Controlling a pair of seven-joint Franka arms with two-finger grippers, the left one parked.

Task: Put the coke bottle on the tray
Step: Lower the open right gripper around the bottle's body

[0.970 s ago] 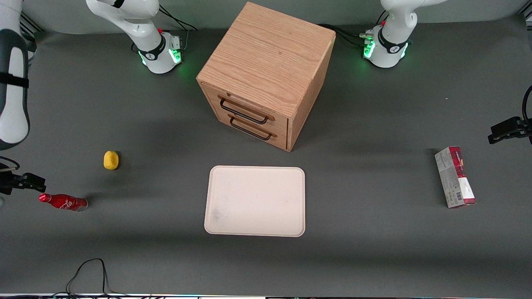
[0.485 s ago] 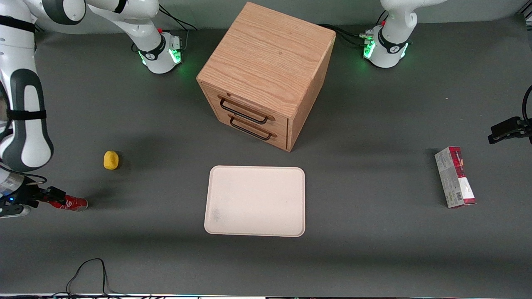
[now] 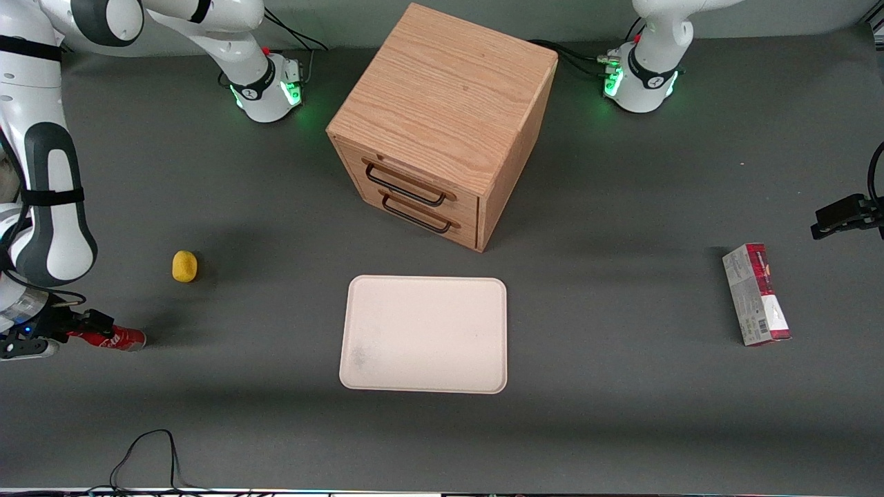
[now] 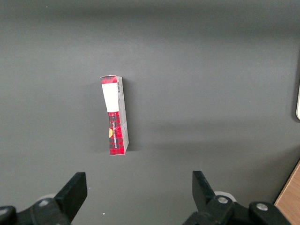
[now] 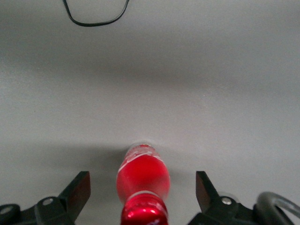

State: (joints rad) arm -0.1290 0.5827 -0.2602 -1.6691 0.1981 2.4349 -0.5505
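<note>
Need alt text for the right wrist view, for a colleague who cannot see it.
The open claw straddles the coke bottle, which stands on the grey table between its fingers, untouched. A loop of black cable lies farther along the table.

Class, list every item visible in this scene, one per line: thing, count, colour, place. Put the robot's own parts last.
Small glossy red coke bottle: one, red, standing on the table toward the working arm's end.
Flat cream-white rectangular tray: one, cream, in front of the cabinet.
Wooden two-drawer cabinet: one, light oak with dark handles, mid-table.
Small yellow rounded object: one, yellow, farther from the front camera than the bottle.
Red-and-grey rectangular carton: one, toward the parked arm's end.
Black cable: one, at the table's near edge.
End effector: one, black, fingers open either side of the bottle's cap end.
</note>
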